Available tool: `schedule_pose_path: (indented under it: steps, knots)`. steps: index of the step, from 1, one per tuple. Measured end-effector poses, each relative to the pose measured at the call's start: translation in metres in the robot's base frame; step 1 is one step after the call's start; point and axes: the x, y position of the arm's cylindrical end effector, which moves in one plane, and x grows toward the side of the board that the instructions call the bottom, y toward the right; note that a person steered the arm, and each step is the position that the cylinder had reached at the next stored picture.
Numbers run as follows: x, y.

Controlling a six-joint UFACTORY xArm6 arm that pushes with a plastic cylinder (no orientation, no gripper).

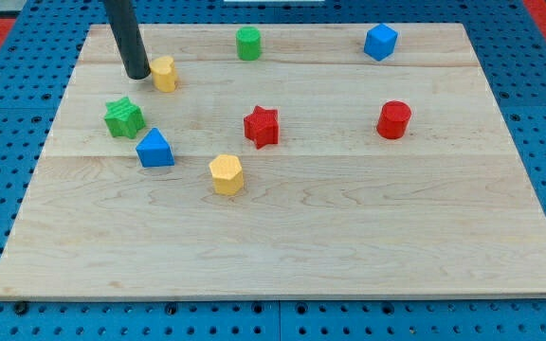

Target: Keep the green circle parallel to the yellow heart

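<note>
Rod tip beside the yellow heart, near the surface's top-left corner.
My tip [137,75] touched the yellow heart-shaped block [165,73]; the green round block [248,44] sat by the wooden surface's [349,237] top edge. No pincer existed.

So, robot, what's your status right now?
My tip just left of yellow heart, about touching. Green circle further right, slightly higher up. Nothing between them.
</note>
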Motion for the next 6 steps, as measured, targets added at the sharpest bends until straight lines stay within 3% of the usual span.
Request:
schedule_pose_path:
  steps: [1,2,3,5,6]
  knots:
    - [-0.049,0.019]
    - [-0.084,0.094]
    - [-0.086,0.167]
    - [-0.040,0.177]
    - [-0.076,0.228]
